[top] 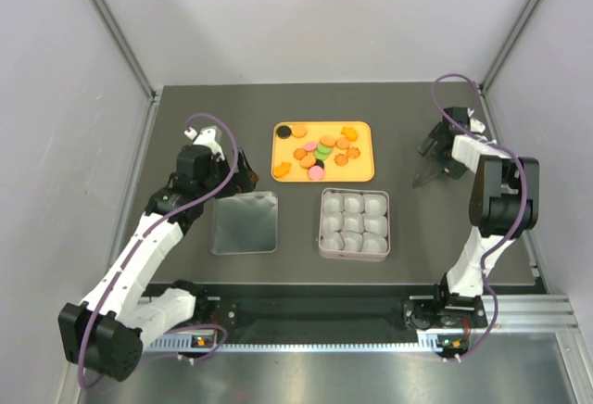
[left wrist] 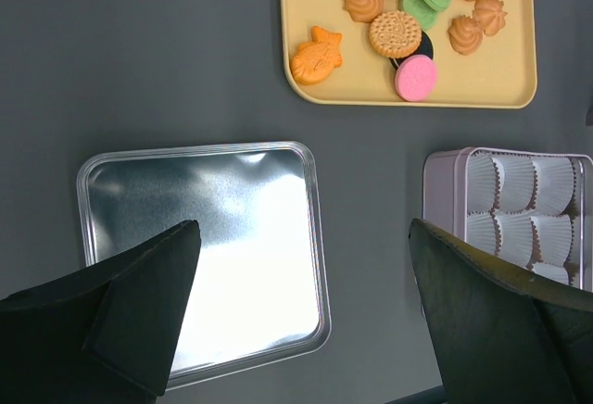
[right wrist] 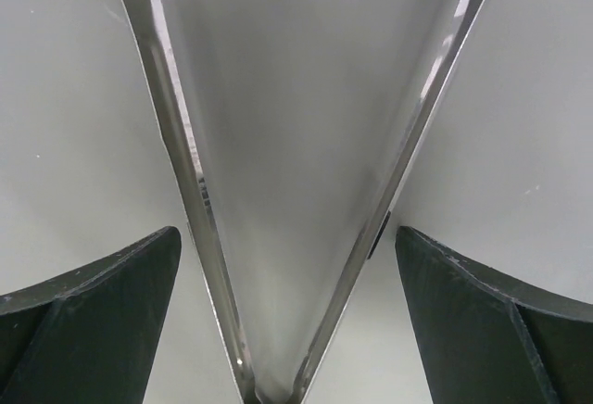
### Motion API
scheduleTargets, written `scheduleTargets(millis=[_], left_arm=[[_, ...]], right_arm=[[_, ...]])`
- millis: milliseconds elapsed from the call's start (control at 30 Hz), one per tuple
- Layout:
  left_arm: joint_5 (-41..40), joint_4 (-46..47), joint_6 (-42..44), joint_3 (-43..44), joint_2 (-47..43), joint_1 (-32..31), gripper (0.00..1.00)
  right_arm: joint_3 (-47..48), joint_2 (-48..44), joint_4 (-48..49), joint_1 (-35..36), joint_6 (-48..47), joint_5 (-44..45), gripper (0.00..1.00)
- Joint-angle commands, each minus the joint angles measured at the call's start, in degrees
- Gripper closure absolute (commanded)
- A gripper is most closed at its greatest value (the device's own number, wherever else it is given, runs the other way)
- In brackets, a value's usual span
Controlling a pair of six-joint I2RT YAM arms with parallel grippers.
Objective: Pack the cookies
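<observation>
Right now the cookies [top: 320,152] are all lying heaped on the orange tray [top: 363,130], none yet in the tin [top: 322,223], whose paper cups [left wrist: 519,205] are sitting empty just on the near side of it. The left gripper [left wrist: 303,228] is hovering with fingers spread wide over the lid [top: 245,222], which is lying left of the tin, probably so it can line up toward the tray. The right gripper [right wrist: 285,233] is also gaping and holding nothing, pointing down at the tongs on the table, low with its fingers on either side of them.
</observation>
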Motion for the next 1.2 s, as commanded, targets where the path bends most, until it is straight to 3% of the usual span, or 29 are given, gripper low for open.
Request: scheduleTargets(millis=[0, 367, 633, 900, 1167], left_arm=[[0.7, 1.48, 0.58, 1.11, -0.45, 0.16, 0.01], [0.79, 1.48, 0.49, 0.93, 0.07, 0.16, 0.01], [0.09, 1.48, 0.49, 1.02, -0.1, 0.16, 0.01], [0.35, 1.48, 0.58, 1.11, 0.16, 0.16, 0.01], [1.58, 1.65, 0.32, 1.28, 1.21, 0.16, 0.01]], right_arm=[[2.77, 0.91, -0.23, 1.15, 2.65, 3.27, 0.02], [6.63, 5.04, -3.38, 1.41, 0.81, 3.71, 0.19], [10.15, 2.24, -5.23, 2.56, -5.43, 3.45, 0.51], [13.41, -5.23, -8.14, 4.22, -9.56, -1.29, 0.52], [9.82, -12.35, -12.35, 14.59, -12.11, -0.77, 0.51]])
